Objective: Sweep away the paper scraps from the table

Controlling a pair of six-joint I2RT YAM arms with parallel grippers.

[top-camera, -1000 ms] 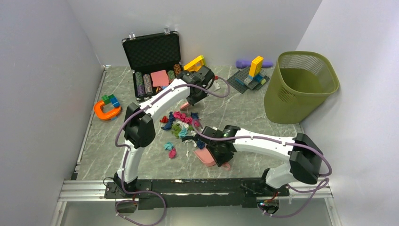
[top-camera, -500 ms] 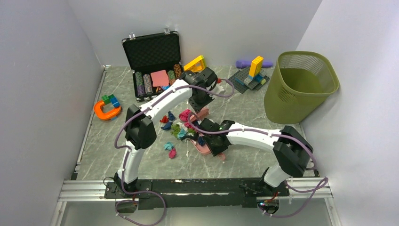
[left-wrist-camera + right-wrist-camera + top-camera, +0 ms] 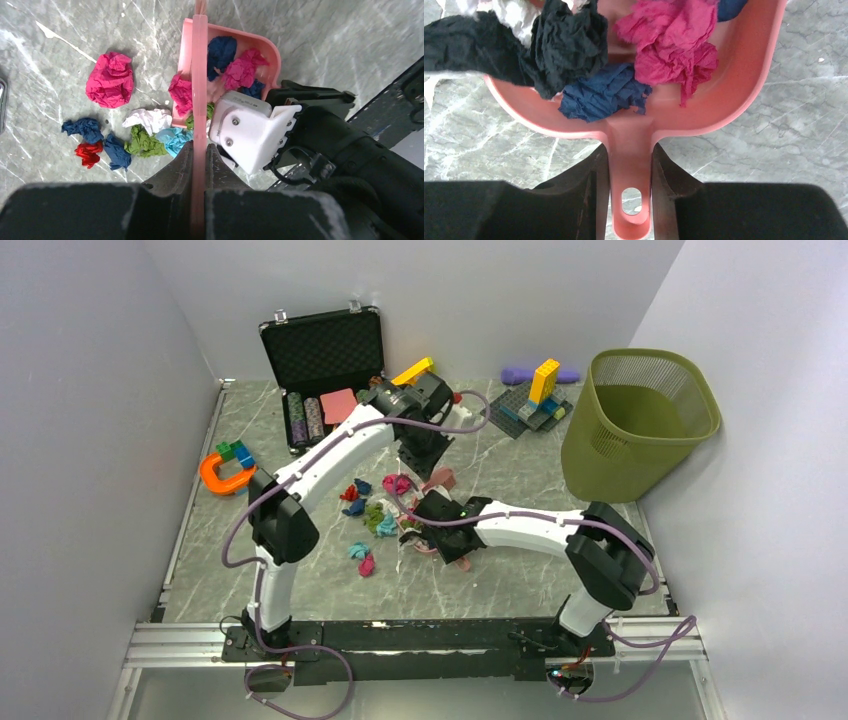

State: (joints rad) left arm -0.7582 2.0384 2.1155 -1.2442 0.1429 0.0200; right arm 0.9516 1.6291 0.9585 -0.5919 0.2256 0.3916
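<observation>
Your right gripper [image 3: 629,170] is clamped on the handle of the pink dustpan [image 3: 744,85], and a few paper scraps [image 3: 669,45] are already sitting in it. The left gripper [image 3: 200,150] is pinching the thin pink sweeper [image 3: 199,75]. The other wads lie on the table [image 3: 325,35], left of centre in the left wrist view. I'd press the pan lip flat and drag them in with short, low strokes so none slip underneath.

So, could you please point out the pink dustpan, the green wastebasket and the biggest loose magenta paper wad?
pink dustpan [image 3: 629,135]: right wrist view, handle neck.
green wastebasket [image 3: 612,455]: top external view, outer wall.
magenta paper wad [image 3: 109,80]: left wrist view, its crumpled middle.
</observation>
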